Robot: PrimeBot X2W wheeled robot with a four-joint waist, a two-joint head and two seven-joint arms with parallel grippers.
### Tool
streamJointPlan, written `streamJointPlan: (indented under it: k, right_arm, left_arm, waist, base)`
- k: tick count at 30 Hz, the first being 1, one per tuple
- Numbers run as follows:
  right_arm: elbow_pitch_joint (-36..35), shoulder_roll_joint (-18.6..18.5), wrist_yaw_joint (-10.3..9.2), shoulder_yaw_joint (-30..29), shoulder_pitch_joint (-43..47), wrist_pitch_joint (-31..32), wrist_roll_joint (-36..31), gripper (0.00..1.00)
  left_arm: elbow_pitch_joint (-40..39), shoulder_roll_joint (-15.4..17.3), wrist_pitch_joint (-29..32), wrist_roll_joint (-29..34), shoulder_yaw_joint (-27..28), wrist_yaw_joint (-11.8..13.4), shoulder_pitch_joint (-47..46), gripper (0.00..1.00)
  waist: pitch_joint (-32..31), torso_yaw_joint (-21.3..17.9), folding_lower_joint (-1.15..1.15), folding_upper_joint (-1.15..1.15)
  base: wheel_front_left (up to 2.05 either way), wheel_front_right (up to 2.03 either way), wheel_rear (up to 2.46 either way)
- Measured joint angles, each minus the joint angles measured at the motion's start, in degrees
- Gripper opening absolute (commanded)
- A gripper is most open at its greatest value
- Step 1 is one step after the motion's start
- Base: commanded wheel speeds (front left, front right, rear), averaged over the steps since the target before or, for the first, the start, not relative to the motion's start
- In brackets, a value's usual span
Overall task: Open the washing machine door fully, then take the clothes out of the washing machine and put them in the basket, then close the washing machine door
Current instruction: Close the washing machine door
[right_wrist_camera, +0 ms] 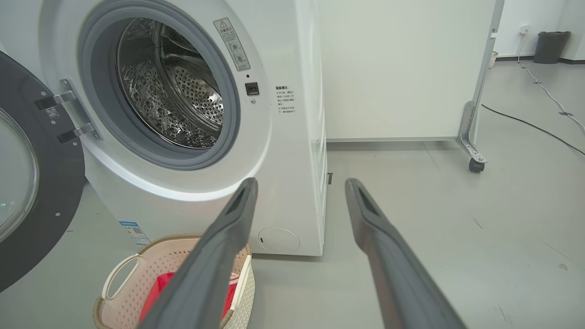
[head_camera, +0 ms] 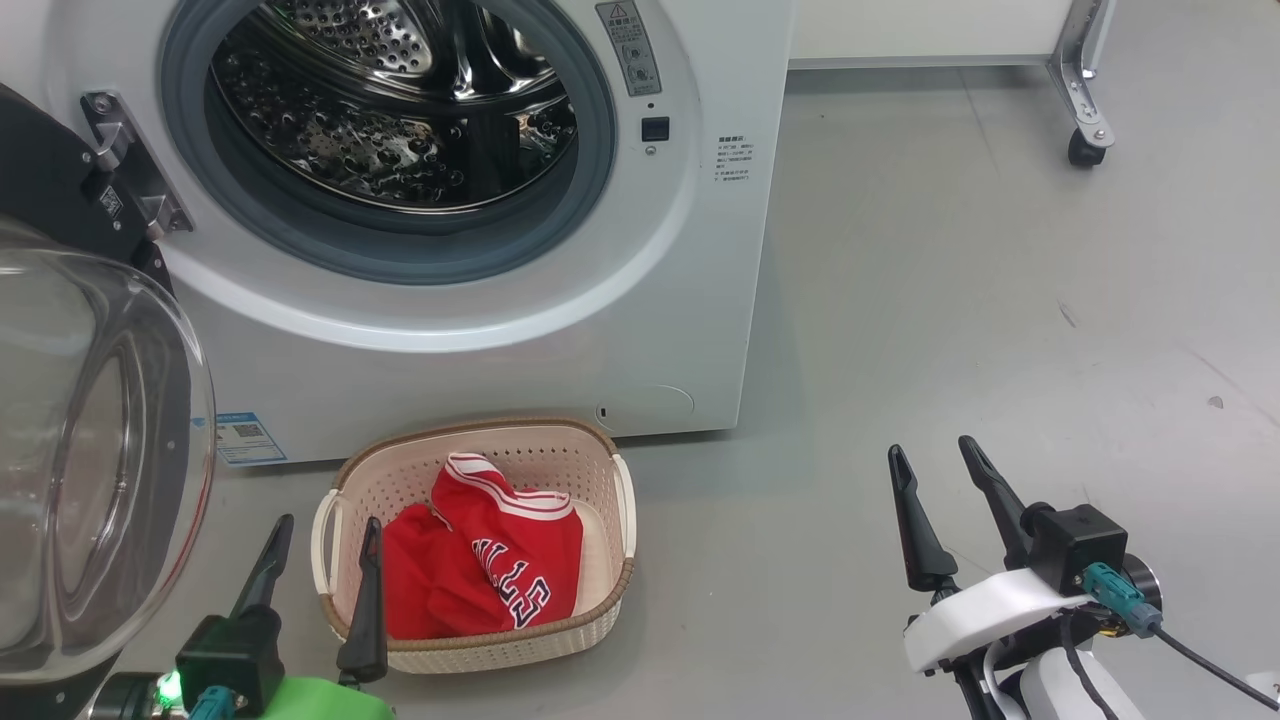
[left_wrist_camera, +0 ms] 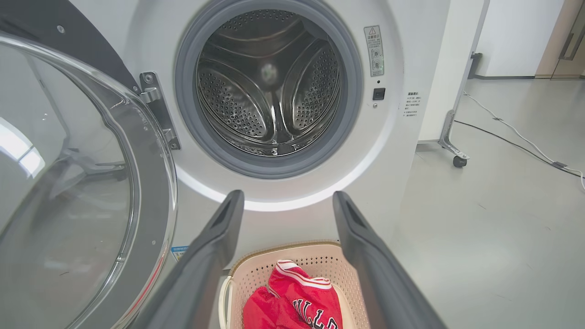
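White washing machine (head_camera: 480,340) stands with its steel drum (head_camera: 400,120) bare. Its big round door (head_camera: 90,450) hangs wide open on the left. The basket (head_camera: 560,640) sits on the floor (head_camera: 950,300) by the machine's bottom edge, with the red clothes (head_camera: 500,570) inside. The left gripper (head_camera: 329,522) and right gripper (head_camera: 930,447) are spread wide and hold nothing. I think the door gets shut next: the left gripper should reach behind the door's far edge and swing it slowly until it clicks.

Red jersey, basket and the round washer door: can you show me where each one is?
red jersey (head_camera: 470,540), head view, on its red cloth middle.
basket (head_camera: 520,650), head view, on its cream front wall.
washing machine door (head_camera: 100,460), head view, on its clear glass bowl.
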Motion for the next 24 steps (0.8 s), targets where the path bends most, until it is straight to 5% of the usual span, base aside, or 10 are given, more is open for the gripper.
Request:
streamJointPlan:
  k: [24]
  right_arm:
    - [0.19,0.13,0.00,-0.01,0.13,0.00,0.00,1.00]
  left_arm:
    - [-1.00,0.04,0.47,-0.01,-0.13,0.05,0.92,1.00]
  waist:
    - [-0.26,0.01,0.00,0.00]
  base:
    - [-0.13,0.13,0.00]
